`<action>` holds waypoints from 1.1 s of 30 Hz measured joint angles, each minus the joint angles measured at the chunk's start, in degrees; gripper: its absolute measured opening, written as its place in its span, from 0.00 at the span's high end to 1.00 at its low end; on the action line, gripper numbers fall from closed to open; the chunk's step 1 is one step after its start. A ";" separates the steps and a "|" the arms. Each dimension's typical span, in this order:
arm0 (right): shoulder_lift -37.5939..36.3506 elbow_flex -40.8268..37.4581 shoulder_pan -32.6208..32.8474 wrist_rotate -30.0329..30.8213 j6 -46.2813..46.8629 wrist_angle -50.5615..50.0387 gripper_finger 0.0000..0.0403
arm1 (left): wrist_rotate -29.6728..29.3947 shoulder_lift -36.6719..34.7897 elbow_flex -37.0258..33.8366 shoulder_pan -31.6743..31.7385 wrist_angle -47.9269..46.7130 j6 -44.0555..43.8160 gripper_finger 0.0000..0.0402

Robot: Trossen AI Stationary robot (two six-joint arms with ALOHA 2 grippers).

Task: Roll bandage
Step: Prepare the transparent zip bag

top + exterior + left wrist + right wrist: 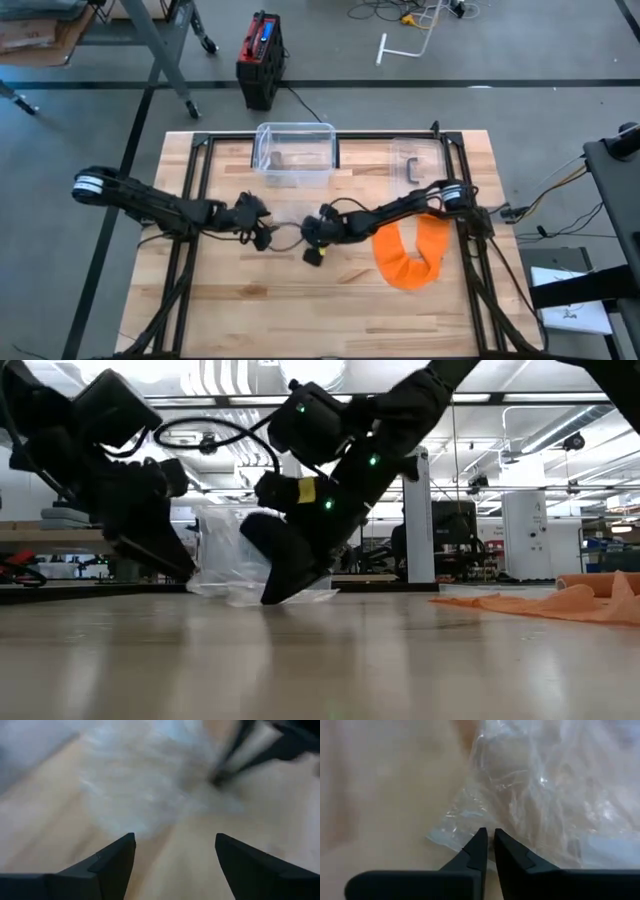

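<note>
Your right claw (488, 851) has its fingers nearly together, pinched at the near edge of the clear plastic wrapper (540, 800) — whether they have caught any film you cannot tell. The wrapper lies directly ahead of that claw, crumpled flat on the tabletop (300, 300), and spreads away from the fingertips. In the low view the right claw (285, 590) slants down with its tip at the tabletop, the film bunched just behind it.

Your left claw (175, 855) stands partly open and empty; the same wrapper (145, 790) lies just beyond its fingertips, not touching them. So both claws face the wrapper from opposite sides, the right one nearer. No bandage shows clearly inside the film, so its long axis is uncertain.

Farther from the right claw, along its own arm — an orange cloth (410, 255). Beyond both claws sits a clear plastic bin (293, 152).
</note>
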 joint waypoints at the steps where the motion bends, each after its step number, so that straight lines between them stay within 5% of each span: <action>1: -0.64 0.02 0.50 -1.28 0.18 -0.71 0.94 | -1.05 -0.24 -0.55 0.55 0.06 0.05 0.32; 12: -8.80 -0.38 4.54 -1.69 -2.82 -4.81 0.93 | 2.35 1.08 -1.77 3.16 4.52 0.06 0.28; 23: -9.07 -0.49 4.51 -0.51 -6.25 -1.93 0.94 | 3.11 10.48 -3.25 3.21 13.99 -0.29 0.40; 28: -10.49 -0.46 3.73 2.43 -7.06 -0.35 0.92 | 2.66 17.43 -3.13 3.23 24.09 2.94 0.57; 33: -13.69 -0.54 3.06 11.40 -10.40 -1.78 0.87 | 0.72 19.58 -1.74 3.20 24.29 6.80 0.92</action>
